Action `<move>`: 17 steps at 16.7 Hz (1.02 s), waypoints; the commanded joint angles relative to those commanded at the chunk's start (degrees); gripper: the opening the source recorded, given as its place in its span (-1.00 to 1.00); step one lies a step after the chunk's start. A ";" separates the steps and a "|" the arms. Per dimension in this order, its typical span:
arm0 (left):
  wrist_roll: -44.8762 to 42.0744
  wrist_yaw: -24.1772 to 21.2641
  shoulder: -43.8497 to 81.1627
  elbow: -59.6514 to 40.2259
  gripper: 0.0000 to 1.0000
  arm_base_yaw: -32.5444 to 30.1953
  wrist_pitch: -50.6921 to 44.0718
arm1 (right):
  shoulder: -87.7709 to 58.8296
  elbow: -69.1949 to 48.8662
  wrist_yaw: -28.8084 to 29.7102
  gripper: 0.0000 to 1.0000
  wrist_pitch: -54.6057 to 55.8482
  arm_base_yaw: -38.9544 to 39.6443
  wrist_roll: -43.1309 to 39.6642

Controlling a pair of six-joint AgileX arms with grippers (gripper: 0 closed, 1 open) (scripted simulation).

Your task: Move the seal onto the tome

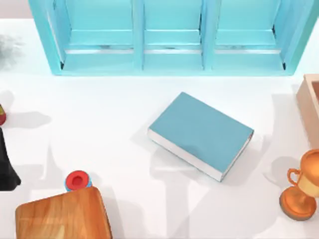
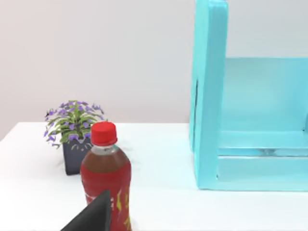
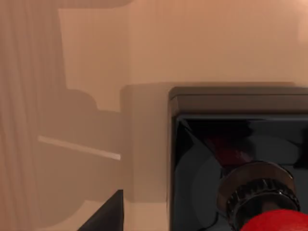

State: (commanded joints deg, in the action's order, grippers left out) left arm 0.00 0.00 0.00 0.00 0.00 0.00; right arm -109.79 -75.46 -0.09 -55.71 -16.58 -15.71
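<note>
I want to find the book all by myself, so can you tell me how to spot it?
Look at the big blue shelf along the back of the white table. Just in front of it, in the middle, lies the book, flat and turned at an angle. It is plain teal with white page edges, and much flatter than the gold trophy nearby.

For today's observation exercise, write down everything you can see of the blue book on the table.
The book is a thick hardcover with plain teal-blue covers and no visible title or marking. White page edges show along its two near sides. It is closed and lies flat on the white table, turned at an angle to the table's edges, in front of the teal-blue shelf unit and near the middle of the top view. Nothing rests on it, and no gripper touches it; only the table is in contact with it.
</note>
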 joint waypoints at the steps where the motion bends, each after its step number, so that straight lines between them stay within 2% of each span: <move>1: 0.00 0.00 0.00 0.00 1.00 0.00 0.00 | 0.00 0.00 0.00 0.40 0.00 0.00 0.00; 10: 0.00 0.00 0.00 0.00 1.00 0.00 0.00 | 0.00 0.00 0.00 -0.96 0.00 0.00 0.00; 17: 0.00 0.00 0.00 0.00 1.00 0.00 0.00 | 0.00 0.00 0.00 -1.00 0.00 0.00 0.00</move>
State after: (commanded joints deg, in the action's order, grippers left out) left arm 0.00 0.00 0.00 0.00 0.00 0.00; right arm -109.79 -75.46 -0.09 -55.71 -16.58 -15.71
